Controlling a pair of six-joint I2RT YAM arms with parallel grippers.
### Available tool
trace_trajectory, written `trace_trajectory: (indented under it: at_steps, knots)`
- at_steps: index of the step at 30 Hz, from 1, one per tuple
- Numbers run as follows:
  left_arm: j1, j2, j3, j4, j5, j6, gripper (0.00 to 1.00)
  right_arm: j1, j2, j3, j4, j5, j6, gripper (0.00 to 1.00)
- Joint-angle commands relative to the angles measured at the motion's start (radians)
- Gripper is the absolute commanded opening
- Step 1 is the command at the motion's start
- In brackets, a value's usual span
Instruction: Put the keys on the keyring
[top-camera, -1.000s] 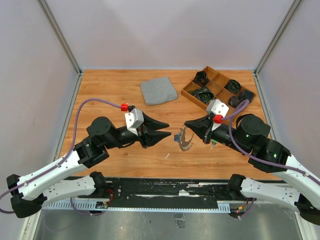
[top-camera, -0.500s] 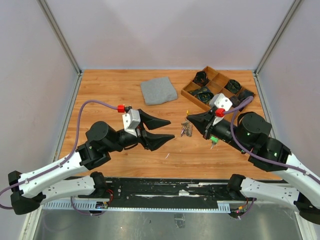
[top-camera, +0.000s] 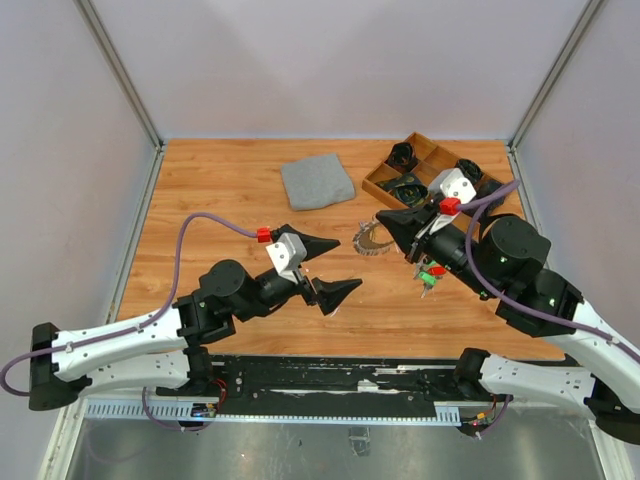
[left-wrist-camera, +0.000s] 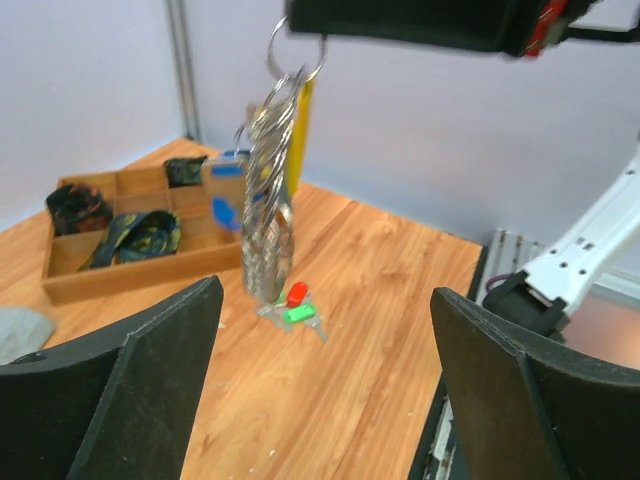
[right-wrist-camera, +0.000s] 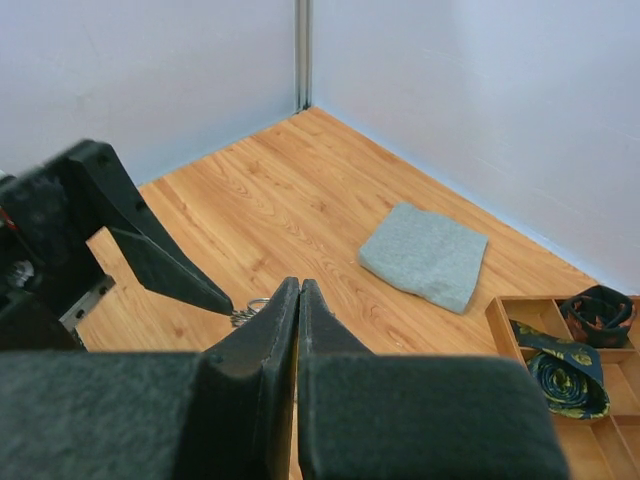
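Observation:
The keyring (top-camera: 372, 240), a silvery chain of rings, hangs from the tip of my right gripper (top-camera: 381, 218), which is shut on its top loop. In the left wrist view the keyring (left-wrist-camera: 268, 180) dangles above the table, with a blue key head (left-wrist-camera: 224, 210) and a yellow one (left-wrist-camera: 301, 130) on it. Red and green keys (left-wrist-camera: 295, 305) lie on the wood behind it, and they also show as keys (top-camera: 432, 271) below the right arm. My left gripper (top-camera: 346, 265) stands wide open and empty, just left of the keyring. From the right wrist, only a bit of the keyring (right-wrist-camera: 245, 312) shows beside the shut right gripper (right-wrist-camera: 299, 286).
A folded grey cloth (top-camera: 317, 182) lies at the back centre. A wooden compartment tray (top-camera: 378, 186) with dark rolled items sits at the back right. Pale walls close in the table on three sides.
My left jaws have opened wide and the left arm has moved nearer and to the right. My right gripper has carried the keyring toward the back, uncovering the red and green keys.

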Motion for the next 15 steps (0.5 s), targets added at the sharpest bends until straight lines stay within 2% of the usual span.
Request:
trace_trajectory:
  at_steps: [1,8,15]
  knots:
    - [-0.009,0.018,-0.041,0.111,-0.114,0.009,0.92,-0.004,-0.008,0.049,0.073,0.023,0.032,0.01]
    - [-0.009,0.079,-0.065,0.25,-0.171,-0.005,0.93,-0.004,-0.006,0.064,0.08,0.026,0.052,0.0]
    - [-0.028,0.154,-0.033,0.353,-0.088,-0.03,0.92,-0.004,-0.001,0.063,0.081,0.047,0.072,0.01]
